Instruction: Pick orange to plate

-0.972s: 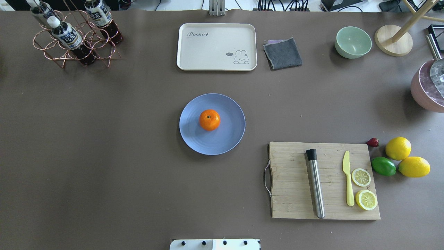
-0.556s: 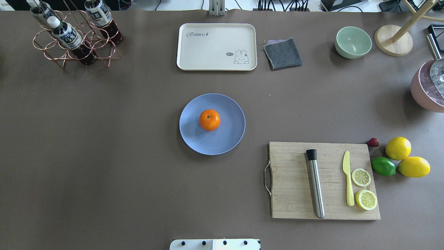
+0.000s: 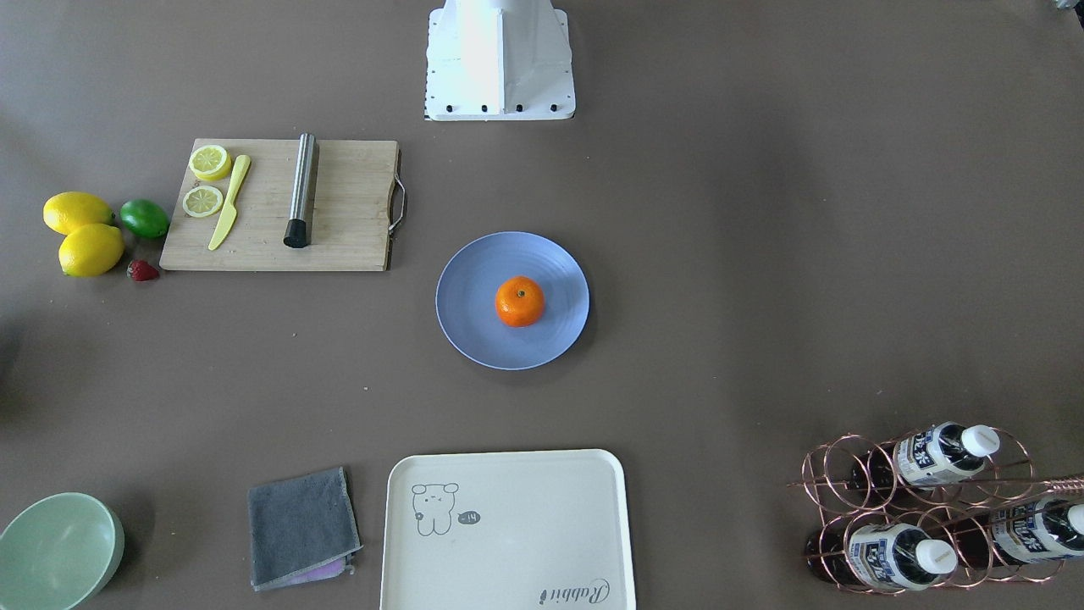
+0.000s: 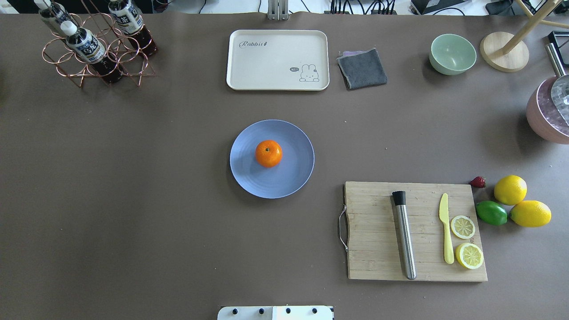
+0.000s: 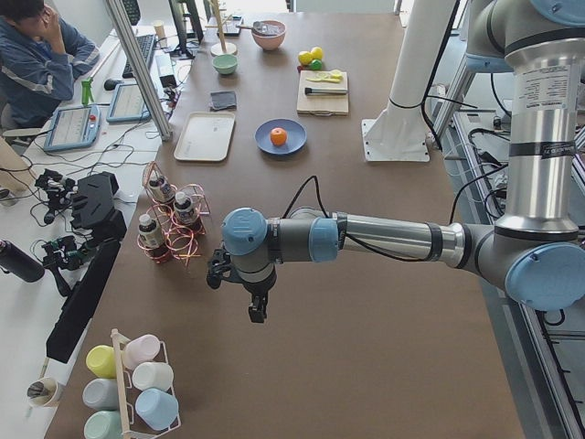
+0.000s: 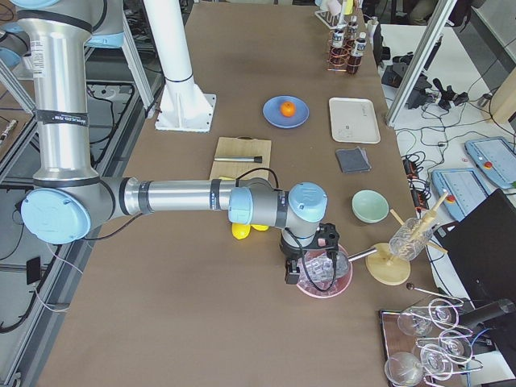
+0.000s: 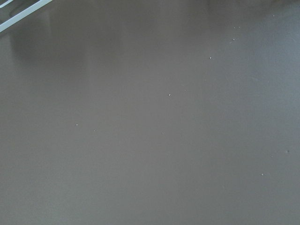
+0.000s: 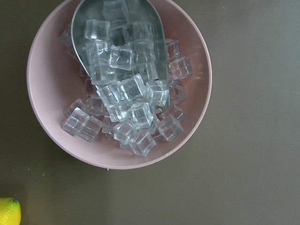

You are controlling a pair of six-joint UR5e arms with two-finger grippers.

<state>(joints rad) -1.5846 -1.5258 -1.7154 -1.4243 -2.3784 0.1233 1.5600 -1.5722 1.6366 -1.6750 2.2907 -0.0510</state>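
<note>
orange (image 4: 268, 153) resting on the plate (image 4: 291, 180), both arms well apart from it.
in the overhead view the orange sits just off the plate's centre toward 11 o'clock. the cream tray (image 4: 249, 66) lies at 12 o'clock from the plate, the cutting board (image 4: 373, 231) at 4 o'clock. left gripper (image 5: 259, 311) hangs over bare table (image 7: 150, 112), right gripper (image 6: 291, 276) over the pink ice bowl (image 8: 44, 89); whether either pincer is open or closed, i cannot tell.

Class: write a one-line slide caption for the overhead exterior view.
An orange rests in the middle of a blue plate on the brown table, the cream tray beyond it.
</note>
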